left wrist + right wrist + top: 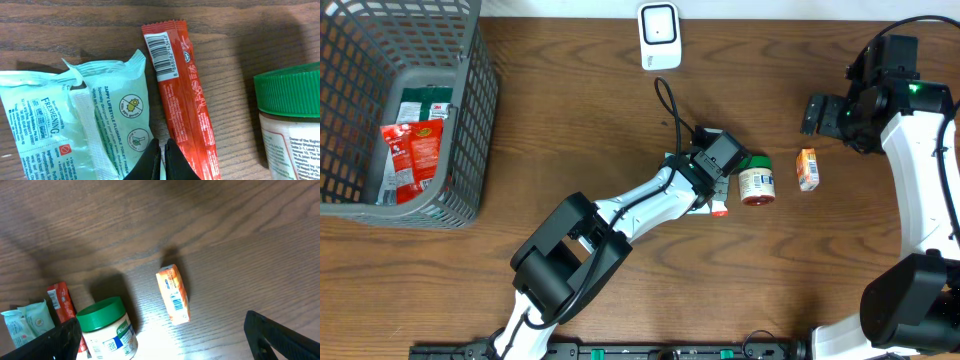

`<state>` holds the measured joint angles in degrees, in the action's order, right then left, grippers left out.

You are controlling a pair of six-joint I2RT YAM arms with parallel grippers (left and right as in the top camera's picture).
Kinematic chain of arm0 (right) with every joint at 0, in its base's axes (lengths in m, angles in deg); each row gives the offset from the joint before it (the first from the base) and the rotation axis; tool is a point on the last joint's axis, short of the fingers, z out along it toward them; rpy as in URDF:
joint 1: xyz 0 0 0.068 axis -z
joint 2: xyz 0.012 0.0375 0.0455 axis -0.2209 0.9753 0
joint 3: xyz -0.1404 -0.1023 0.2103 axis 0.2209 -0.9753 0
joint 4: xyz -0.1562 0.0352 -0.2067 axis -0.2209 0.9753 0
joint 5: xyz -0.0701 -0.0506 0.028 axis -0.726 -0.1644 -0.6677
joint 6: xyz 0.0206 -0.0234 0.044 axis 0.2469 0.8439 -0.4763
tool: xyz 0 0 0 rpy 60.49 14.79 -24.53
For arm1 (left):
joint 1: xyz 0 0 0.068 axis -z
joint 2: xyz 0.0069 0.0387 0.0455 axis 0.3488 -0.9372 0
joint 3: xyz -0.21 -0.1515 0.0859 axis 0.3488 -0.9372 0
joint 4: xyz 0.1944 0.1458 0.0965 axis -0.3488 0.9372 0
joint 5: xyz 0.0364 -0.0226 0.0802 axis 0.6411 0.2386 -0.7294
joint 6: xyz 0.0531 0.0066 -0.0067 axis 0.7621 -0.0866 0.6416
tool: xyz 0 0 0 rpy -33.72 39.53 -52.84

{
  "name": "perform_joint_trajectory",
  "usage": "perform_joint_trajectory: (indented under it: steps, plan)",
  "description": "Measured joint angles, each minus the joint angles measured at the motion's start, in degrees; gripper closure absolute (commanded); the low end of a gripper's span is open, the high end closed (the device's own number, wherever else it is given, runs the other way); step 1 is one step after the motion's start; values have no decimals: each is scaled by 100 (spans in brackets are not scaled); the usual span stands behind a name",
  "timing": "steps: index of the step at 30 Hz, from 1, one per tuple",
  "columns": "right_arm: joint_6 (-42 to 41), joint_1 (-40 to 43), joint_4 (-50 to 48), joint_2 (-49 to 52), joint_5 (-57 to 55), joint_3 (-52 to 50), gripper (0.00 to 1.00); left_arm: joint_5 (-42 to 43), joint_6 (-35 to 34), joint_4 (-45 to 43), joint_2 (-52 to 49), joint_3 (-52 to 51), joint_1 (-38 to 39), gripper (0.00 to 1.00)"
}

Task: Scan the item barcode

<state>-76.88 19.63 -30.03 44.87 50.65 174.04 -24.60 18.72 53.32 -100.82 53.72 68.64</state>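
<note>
Looking overhead, we saw the scanner (658,35) at top centre. By the left wrist, the left gripper (162,160) was closed against the wipes packet (100,115) at lower left, grip unclear. By the right wrist, the right gripper (165,345) gaped wide, empty.

Basket (470,120): far-left corner of the surface (570,110), with packets (412,150) lying inside.
Scanner (659,35): far edge, centre.
Wipes packet (100,115): centre of the surface, under the left gripper (161,162).
Stick sachet (182,100): just right of the wipes packet, between it and the jar.
Jar (756,182): right of the sachet.
Carton (807,169): right of the jar, apart from it.
</note>
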Motion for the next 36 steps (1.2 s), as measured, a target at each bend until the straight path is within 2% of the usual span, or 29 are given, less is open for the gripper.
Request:
perform_joint_trajectory:
  steps: [4,7,9,11,12,16,20,23,26,27,28,30,32,33,36]
  plan:
    - [0,0,-2,0,0,0,1,-17,0,2,13,0,0,91]
    - [0,0,0,0,2,0,1,4,39,61,184,0,0,83]
    - [0,0,-2,0,0,0,1,87,125,293,450,13,-4,72]
    - [0,0,0,0,0,0,1,146,378,911,861,304,-35,52]
    - [-2,0,-2,0,0,0,1,129,619,1521,1132,807,-101,46]
    - [0,0,-2,0,0,2,1,-192,1220,3375,1628,2472,-640,32]
    - [-2,0,0,0,2,2,1,-756,1648,4579,2079,4041,-1921,21]
    - [0,0,0,0,0,2,1,-1064,1978,5056,2341,4623,-3248,16]
    - [0,0,-2,0,0,2,1,-1156,2149,5399,2387,4684,-4631,14]
    - [-2,0,0,0,0,2,1,-1156,2164,5523,2330,4682,-5016,15]
    - [0,0,-2,0,0,2,1,-1154,2170,5615,2264,4675,-5357,22]
    - [0,0,0,0,2,2,1,-1121,2203,5720,2170,4623,-5908,24]
    - [0,0,0,0,0,2,1,-1086,2192,5775,2079,4489,-6437,18]
    - [0,0,0,0,0,2,1,-1078,2197,5783,2048,4406,-6623,10]
    - [-2,0,-2,0,0,2,1,-975,2247,5807,1895,4124,-7171,0]
